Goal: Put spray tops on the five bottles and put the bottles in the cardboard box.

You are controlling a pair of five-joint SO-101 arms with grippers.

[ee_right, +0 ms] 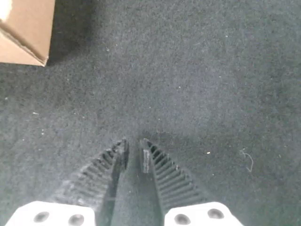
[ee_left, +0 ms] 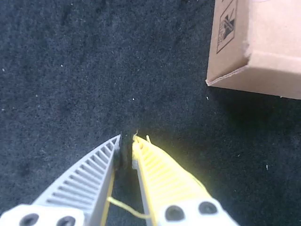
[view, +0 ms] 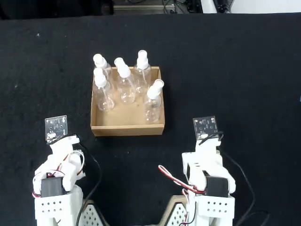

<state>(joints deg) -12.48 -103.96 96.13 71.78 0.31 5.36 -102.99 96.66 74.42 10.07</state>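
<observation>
Several clear bottles point(view: 126, 88) with white spray tops point(view: 122, 67) stand upright inside the cardboard box point(view: 127, 129) at the table's middle. One bottle point(view: 152, 107) stands at the box's right wall, another point(view: 104, 96) at its left wall. My left gripper point(ee_left: 126, 142) is shut with nothing in it, low over the black cloth near a front corner of the box point(ee_left: 254, 61). My right gripper point(ee_right: 133, 146) has its fingers nearly together and holds nothing, and the box's other front corner point(ee_right: 23, 33) lies off to its side.
Both arms point(view: 59, 165) point(view: 207, 165) sit folded at the near edge, left and right of the box. Black cloth point(view: 235, 70) covers the table. Red and black cables point(view: 171, 179) trail between the arm bases.
</observation>
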